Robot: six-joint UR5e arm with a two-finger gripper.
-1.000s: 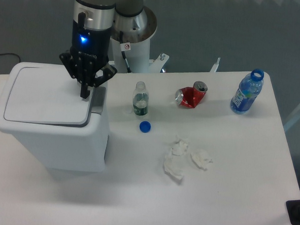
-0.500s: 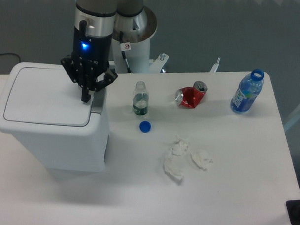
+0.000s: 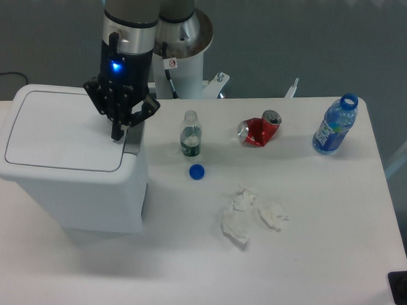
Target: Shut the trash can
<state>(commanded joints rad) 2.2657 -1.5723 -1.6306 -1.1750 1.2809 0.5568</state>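
Note:
The trash can (image 3: pixel 75 188) is a large white bin at the left of the table. Its flat white lid (image 3: pixel 60 131) lies down level on the rim, with the grey latch panel (image 3: pixel 133 142) along its right side. My gripper (image 3: pixel 116 134) hangs over the lid's right edge with its black fingers together, tips at or just above the lid. It holds nothing.
A small clear bottle (image 3: pixel 190 134) stands right of the bin with a blue cap (image 3: pixel 197 171) by it. A crushed red soda can (image 3: pixel 259 130), a blue water bottle (image 3: pixel 335 124) and crumpled tissues (image 3: pixel 249 215) lie further right. The robot base (image 3: pixel 182 51) stands behind.
The lid's right side has gone down from slightly raised to flat on the rim. My gripper has hardly moved.

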